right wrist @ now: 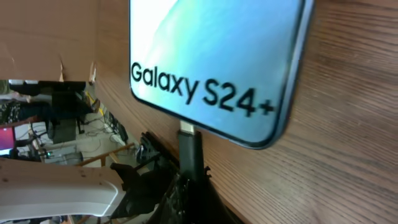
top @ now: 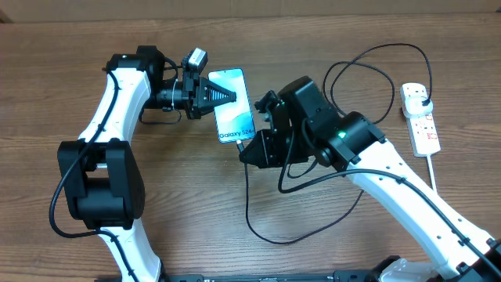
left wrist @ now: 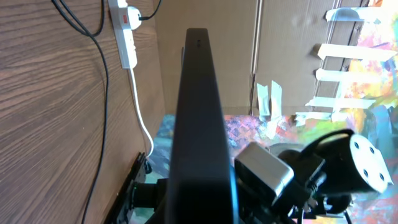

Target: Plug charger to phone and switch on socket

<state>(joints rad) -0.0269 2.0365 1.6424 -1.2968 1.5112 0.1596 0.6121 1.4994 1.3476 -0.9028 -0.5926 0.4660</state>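
Right jaws: clamped on the connector end of the charger (right wrist: 188, 146), whose tip meets the port edge of the phone (right wrist: 211, 56) straight ahead of me, in line with the phone's long axis; I cannot tell if it is fully seated. Left jaws: closed across the phone's far half, holding it over the desk (top: 196, 204). Socket (top: 420, 117): well apart, on my right arm's side, with the charger's plug in it.

Light-blue phone (top: 232, 104), black charger (right wrist: 190, 148)
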